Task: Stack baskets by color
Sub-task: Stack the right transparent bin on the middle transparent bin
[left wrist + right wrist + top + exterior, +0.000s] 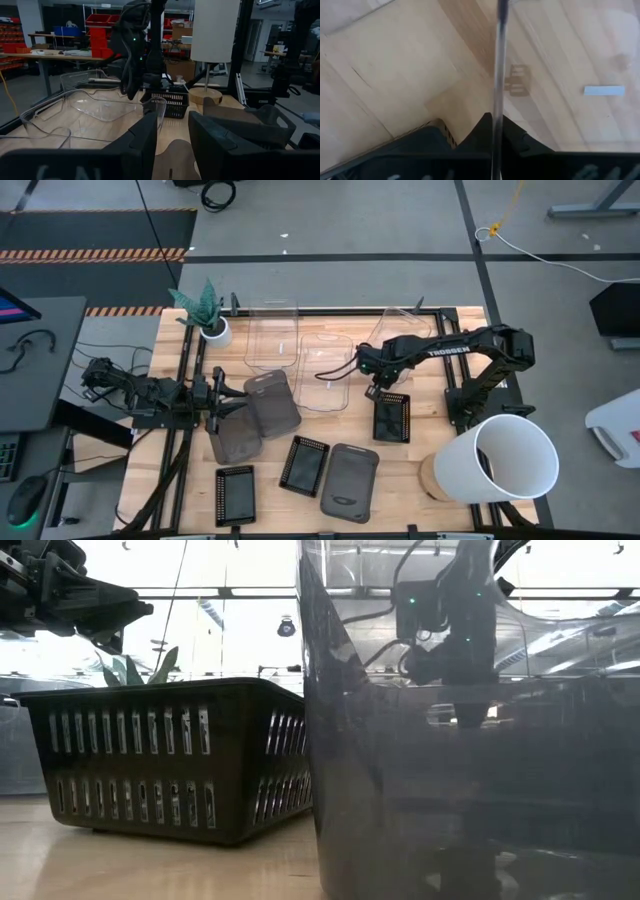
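The right gripper point(370, 387) is pinched shut on the clear basket's point(325, 375) thin near rim — light, stiff, slippery plastic. Left gripper point(222, 402) waits, fingers apart.

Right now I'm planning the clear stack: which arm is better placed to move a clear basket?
Right. Its end effector is already shut on the wall of a clear basket at the back right. The left end effector sits over the grey baskets, away from the clear ones.
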`<action>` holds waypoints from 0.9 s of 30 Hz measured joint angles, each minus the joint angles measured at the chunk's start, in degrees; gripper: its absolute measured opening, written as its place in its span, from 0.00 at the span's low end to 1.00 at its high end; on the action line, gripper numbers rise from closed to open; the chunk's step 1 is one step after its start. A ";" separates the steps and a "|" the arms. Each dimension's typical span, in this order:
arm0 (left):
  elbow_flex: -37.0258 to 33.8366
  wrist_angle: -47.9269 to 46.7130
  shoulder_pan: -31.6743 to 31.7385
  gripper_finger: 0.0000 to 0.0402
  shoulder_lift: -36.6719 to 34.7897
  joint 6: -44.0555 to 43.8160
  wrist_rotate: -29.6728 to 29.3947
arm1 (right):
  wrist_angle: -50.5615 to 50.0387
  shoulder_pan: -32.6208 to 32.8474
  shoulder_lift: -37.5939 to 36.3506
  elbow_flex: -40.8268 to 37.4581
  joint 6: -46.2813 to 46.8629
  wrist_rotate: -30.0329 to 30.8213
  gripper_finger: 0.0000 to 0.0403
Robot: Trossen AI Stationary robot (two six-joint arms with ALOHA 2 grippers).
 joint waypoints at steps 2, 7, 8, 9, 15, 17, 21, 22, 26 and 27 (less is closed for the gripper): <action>0.00 -0.01 0.00 0.30 0.02 0.01 0.01 | -0.14 0.01 -0.27 -0.08 -0.56 0.03 0.02; 0.00 -0.01 0.00 0.30 0.02 0.01 0.01 | -1.04 0.03 -1.74 -0.13 -0.53 1.95 0.02; -0.02 -0.01 0.00 0.30 0.00 0.01 -0.01 | -1.42 0.05 -2.07 -0.13 -0.39 2.60 0.02; 0.00 -0.01 0.00 0.30 0.00 0.01 0.00 | -1.69 0.05 -2.39 -0.02 -0.25 2.73 0.01; 0.00 -0.01 0.00 0.30 0.00 0.01 -0.01 | -5.74 1.89 -3.36 3.00 0.80 5.21 0.01; 0.00 -0.01 0.00 0.30 0.00 0.01 -0.01 | -7.50 2.57 -3.40 4.89 0.81 7.29 0.01; -0.01 -0.01 0.00 0.30 0.00 0.01 -0.01 | -10.27 3.86 -3.46 9.40 0.87 9.13 0.01; 0.00 -0.01 0.00 0.30 0.00 0.00 0.01 | -11.22 4.43 -3.46 10.67 1.15 9.68 0.01; 0.00 0.01 0.00 0.30 0.00 0.01 0.01 | -13.09 7.17 -3.46 15.16 2.22 14.95 0.01; 0.00 -0.01 0.00 0.30 0.00 0.01 0.01 | -12.94 7.86 -3.46 16.26 1.91 16.51 0.01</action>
